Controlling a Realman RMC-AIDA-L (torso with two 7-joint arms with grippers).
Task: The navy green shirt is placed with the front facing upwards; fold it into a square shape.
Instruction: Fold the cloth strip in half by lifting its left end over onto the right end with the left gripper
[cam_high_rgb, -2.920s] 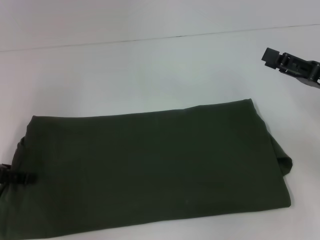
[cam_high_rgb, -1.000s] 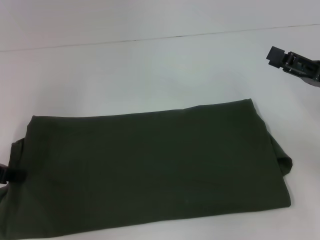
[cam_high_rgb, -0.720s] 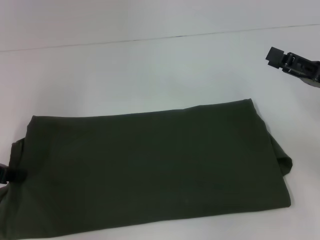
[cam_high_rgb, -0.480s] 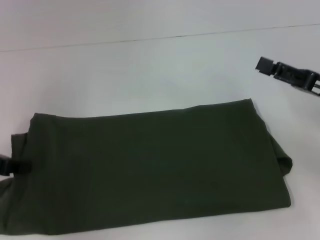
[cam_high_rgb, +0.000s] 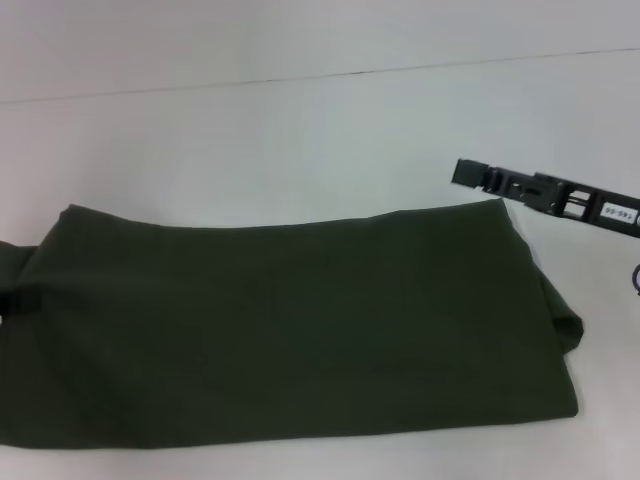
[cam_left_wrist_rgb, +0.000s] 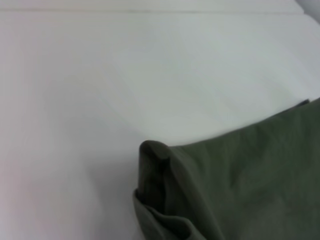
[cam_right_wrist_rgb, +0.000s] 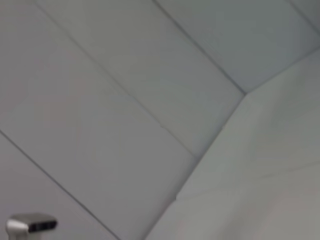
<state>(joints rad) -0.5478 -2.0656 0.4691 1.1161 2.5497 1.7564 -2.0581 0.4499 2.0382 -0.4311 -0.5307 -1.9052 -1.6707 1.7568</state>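
Head view: the shirt lies as a long dark green band across the table, plain side up, running from 9 o'clock to 3 o'clock. My right gripper hangs at about 2 o'clock, just above the band's far right corner; I cannot tell how its jaws stand. My left gripper is at the 9 o'clock end, mostly buried in cloth.

Left wrist view: a bunched, lifted fold of the shirt sits close up, so I judge the left jaws pinch that end, though they are not visible.

Right wrist view: only bare wall panels, no cloth.

To do this well, I should lower the right gripper onto its corner, grip all layers, then carry one end over evenly, edges aligned.
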